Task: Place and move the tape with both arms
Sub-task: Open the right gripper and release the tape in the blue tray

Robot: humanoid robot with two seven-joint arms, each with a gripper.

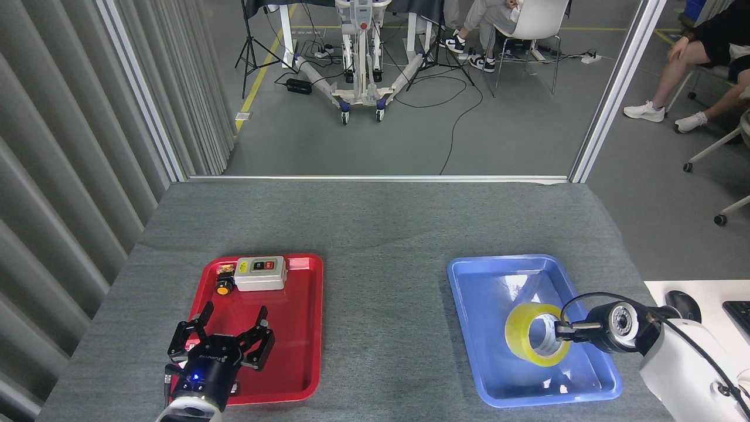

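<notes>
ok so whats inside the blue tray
The yellow tape, on edge, with the right gripper reaching into its core. The tray floor is otherwise bare; the patch under the tape and gripper is hidden.

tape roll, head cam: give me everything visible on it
The tape is a wide roll of translucent yellow packing tape around a white core with dark print. It stands on edge, tilted, its open centre facing the camera, over the near right part of the blue tray. The right gripper grips it at its right side, with one finger reaching into the core. Whether its lower edge rests on the tray floor or hangs just above cannot be told. Nothing else touches it.
</notes>
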